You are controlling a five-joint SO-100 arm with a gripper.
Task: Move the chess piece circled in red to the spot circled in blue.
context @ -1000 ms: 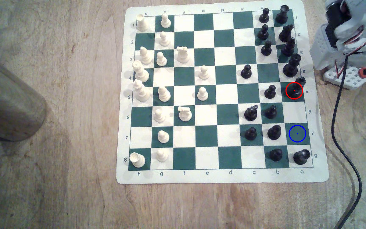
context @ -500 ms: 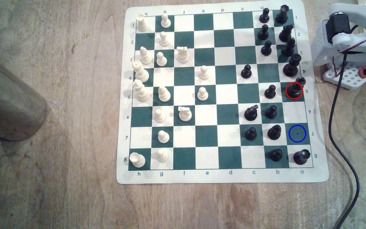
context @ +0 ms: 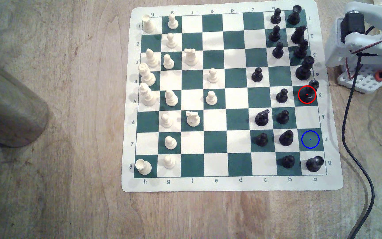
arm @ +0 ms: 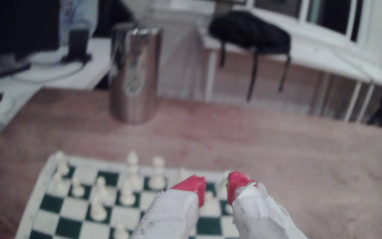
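Note:
The chess piece (context: 307,94), tall and glossy black, stands inside the red ring on a green square at the board's edge on the exterior view's right; its crown leans toward the board's border. The spot (context: 310,139) is a bare green square with a blue ring, two squares nearer the camera on the same file. My arm (context: 367,34) sits off the board, beyond its right edge in the exterior view. In the wrist view my gripper (arm: 216,186) hangs high beside the board, open, its red fingertips (arm: 192,183) apart with nothing between them.
A tall black piece (context: 304,69) stands just behind the circled one, a pawn (context: 282,96) beside it. A black piece (context: 286,138) and a rook (context: 314,163) flank the spot. A black cable (context: 355,137) runs past the board. A metal tumbler (context: 8,103) stands far left.
The arm beside the board has swung from a blurred pose into a steadier one. No chess piece has moved.

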